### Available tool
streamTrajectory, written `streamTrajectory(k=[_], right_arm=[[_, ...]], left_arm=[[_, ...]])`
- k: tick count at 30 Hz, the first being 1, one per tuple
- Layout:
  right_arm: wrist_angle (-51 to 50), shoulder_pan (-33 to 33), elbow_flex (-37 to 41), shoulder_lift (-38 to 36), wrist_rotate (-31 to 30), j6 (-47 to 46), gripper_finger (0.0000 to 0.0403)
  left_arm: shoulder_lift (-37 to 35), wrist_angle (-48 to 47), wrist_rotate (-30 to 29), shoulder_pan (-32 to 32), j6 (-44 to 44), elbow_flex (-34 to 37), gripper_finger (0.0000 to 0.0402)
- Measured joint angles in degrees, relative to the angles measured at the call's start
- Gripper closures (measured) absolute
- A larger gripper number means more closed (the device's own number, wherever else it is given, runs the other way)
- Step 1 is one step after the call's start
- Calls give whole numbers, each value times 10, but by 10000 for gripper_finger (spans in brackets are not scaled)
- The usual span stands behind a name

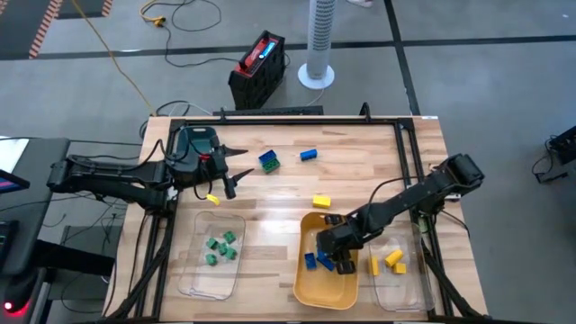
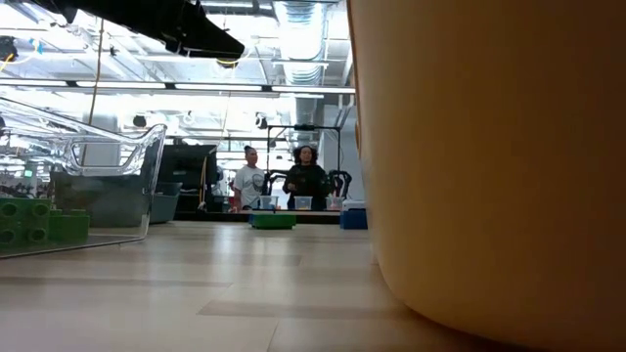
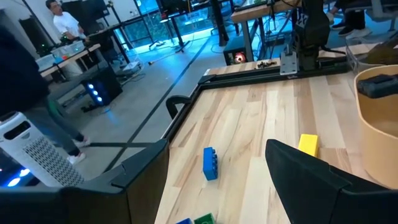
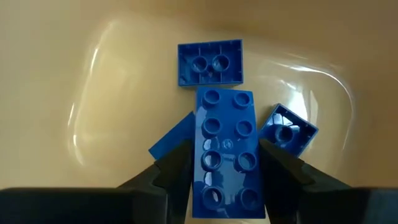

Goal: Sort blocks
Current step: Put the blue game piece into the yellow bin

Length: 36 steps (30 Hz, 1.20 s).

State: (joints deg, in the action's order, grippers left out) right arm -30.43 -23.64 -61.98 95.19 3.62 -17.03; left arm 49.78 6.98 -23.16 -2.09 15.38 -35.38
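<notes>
My right gripper [image 1: 328, 254] reaches down into the yellow tray [image 1: 315, 288] and is shut on a long blue block [image 4: 225, 155]. Other blue blocks [image 4: 210, 62] lie on the tray floor beneath it. My left gripper [image 1: 232, 171] hovers open over the table's left part, touching nothing. Loose on the table are a blue and green pair [image 1: 268, 161], a blue block [image 1: 309, 155] and a yellow block [image 1: 321, 201]. Green blocks [image 1: 220, 249] sit in the left clear tray, yellow ones [image 1: 391, 261] in the right clear tray. My right gripper pinches the long blue block by its two long sides [image 4: 200, 168], near the end closest to the wrist. One finger [image 4: 177, 171] stands on each side, and the fingers run along the block. The studs face the camera, and the block sits above the tray floor.
The yellow tray's wall [image 2: 489, 166] fills the right of the low view; the left clear tray [image 2: 98, 176] stands beside it. A dark rail frame [image 1: 405, 153] borders the table. People stand far behind the table [image 2: 293, 181]. Bare wood lies between the trays and the loose blocks.
</notes>
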Motion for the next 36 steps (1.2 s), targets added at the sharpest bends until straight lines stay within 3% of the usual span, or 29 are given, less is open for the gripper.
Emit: streamTrajectory(k=[8,21,27,36], right_arm=[[10,2,0,-15,1,-24,225],[8,5,0,-55,-4,-43,187],[12,5,0,-107,-10,-30,184],[47,-6,5,-204,-199,77,184]], left_arm=[[0,0,0,0,0,0,139],[0,-1,0,0,-1,0,139],[0,-6,1,0,-13,0,139],[0,-6,1,0,-17,0,139]])
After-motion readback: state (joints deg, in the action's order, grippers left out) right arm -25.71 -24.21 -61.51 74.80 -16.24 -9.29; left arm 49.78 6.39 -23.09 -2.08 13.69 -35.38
